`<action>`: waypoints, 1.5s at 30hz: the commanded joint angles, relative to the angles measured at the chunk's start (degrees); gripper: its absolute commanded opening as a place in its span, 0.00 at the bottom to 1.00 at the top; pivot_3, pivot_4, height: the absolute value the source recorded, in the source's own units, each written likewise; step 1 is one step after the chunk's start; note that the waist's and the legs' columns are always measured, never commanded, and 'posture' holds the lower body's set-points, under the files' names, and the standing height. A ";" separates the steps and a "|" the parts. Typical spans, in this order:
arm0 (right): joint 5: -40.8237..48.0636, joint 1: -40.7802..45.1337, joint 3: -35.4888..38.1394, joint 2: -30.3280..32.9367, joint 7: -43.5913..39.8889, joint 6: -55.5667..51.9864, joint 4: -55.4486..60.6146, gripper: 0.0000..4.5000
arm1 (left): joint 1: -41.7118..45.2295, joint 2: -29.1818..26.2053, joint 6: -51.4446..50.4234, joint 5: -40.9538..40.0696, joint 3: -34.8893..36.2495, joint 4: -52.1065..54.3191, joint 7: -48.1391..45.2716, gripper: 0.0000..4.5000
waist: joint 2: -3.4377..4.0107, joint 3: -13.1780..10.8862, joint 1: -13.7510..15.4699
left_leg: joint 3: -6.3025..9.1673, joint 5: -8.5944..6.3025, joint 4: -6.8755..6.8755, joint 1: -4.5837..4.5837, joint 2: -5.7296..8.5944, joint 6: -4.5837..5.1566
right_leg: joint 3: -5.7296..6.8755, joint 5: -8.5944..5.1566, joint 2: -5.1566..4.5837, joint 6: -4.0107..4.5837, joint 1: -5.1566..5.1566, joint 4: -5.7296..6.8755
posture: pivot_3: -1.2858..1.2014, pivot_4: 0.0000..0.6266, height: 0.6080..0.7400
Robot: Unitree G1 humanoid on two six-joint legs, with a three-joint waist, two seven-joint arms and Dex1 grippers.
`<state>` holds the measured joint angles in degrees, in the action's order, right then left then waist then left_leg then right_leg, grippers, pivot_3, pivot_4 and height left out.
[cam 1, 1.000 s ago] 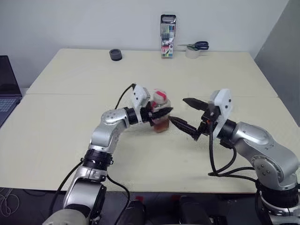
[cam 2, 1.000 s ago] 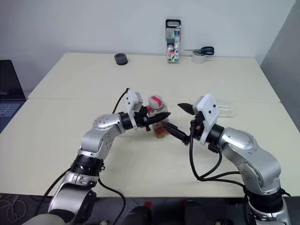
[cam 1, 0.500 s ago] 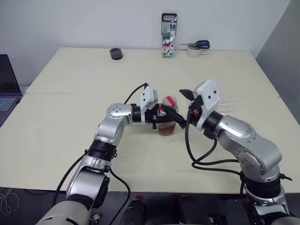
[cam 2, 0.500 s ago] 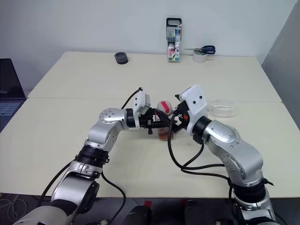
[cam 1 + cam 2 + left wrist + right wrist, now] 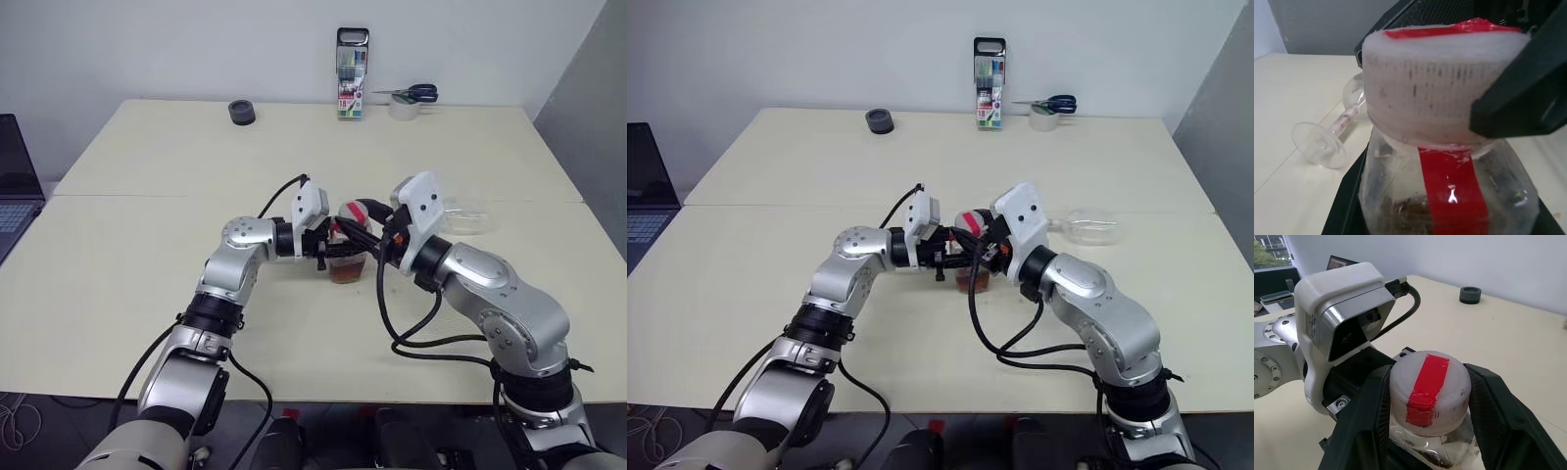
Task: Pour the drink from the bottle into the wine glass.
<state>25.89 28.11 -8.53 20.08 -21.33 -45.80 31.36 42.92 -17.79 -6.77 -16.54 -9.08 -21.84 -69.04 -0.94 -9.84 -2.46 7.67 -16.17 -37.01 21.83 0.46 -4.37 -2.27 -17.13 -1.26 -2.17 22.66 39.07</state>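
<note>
From the head cameras, the right gripper (image 5: 364,221) has come in from well to the right of the bottle (image 5: 347,257) and now has its two black fingers on either side of the cap (image 5: 351,211); a second ago they stood wide apart and well clear, half a second ago they were just arriving. The left gripper (image 5: 343,247) stays clamped on the bottle's body, holding it upright on the table (image 5: 147,255) with the amber drink (image 5: 345,270) low inside. The wine glass (image 5: 1087,228) lies on its side beyond the right arm, near the table seam, not yet upright. The whole picture has also shifted since the oldest frame, which is the camera moving, not the things. In the left wrist view the cap (image 5: 1444,83) fills the top, a black finger (image 5: 1528,93) of the right gripper pressed against its side, and the fallen glass (image 5: 1334,132) shows behind. In the right wrist view both fingers (image 5: 1371,416) flank the cap (image 5: 1429,391), touching or nearly so; whether they have fully gripped it I cannot tell. My reading is that unscrewing the cap is the step in hand, with pouring still some way off, since the glass must first be stood up.
</note>
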 commanded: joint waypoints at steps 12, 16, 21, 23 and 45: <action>4.37 12.95 3.13 13.47 -34.60 12.57 -21.62 0.42 | 0.64 -1.17 1.52 -0.17 -1.04 2.42 -4.83 0.38 | 0.03 -0.02 -0.59 | -0.01 -0.08 -0.03 0.01 -0.02 0.18 | 0.01 0.02 -0.02 -0.01 0.00 -0.01 | 0.52 0.24 1.00; 4.11 9.12 6.92 14.01 -28.07 10.90 -14.37 0.81 | 1.46 -0.35 0.55 -0.81 0.01 0.98 -3.04 0.38 | 0.03 -0.02 -0.35 | 0.02 0.02 -0.08 0.07 0.03 0.00 | 0.01 0.02 -0.13 -0.01 0.00 -0.01 | 0.52 0.24 1.00; 6.57 1.76 11.48 11.05 -14.07 2.33 0.09 0.88 | 3.57 1.13 0.45 -1.14 1.39 -2.09 -0.83 0.38 | 0.03 -0.02 0.21 | 0.04 0.02 -0.07 0.09 0.05 -0.01 | 0.03 0.02 -0.11 -0.01 0.02 0.01 | 0.52 0.24 1.00; 4.14 -1.67 9.78 7.20 -6.45 0.59 5.66 0.88 | 4.58 1.65 0.96 -0.90 1.84 -3.74 -0.20 0.38 | 0.03 -0.02 0.17 | 0.02 0.02 -0.08 0.07 0.01 -0.01 | 0.02 0.02 -0.06 -0.01 0.02 0.04 | 0.52 0.24 1.00; -14.89 -3.36 -2.19 -13.03 16.26 3.47 3.78 0.67 | 5.87 2.78 4.42 1.11 1.49 -7.41 -0.57 0.38 | 0.03 -0.01 -0.81 | -0.12 0.04 -0.10 0.18 0.01 -0.04 | -0.17 0.01 -0.01 0.00 0.50 0.58 | 0.52 0.24 1.00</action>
<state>11.91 24.00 -12.00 7.35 -5.73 -44.07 34.24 47.62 -15.12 -3.65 -15.09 -8.50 -30.35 -69.27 -0.90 -9.85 -3.26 7.55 -16.13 -37.11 22.00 0.47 -4.40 -2.43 -17.12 -1.27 -2.17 23.16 39.67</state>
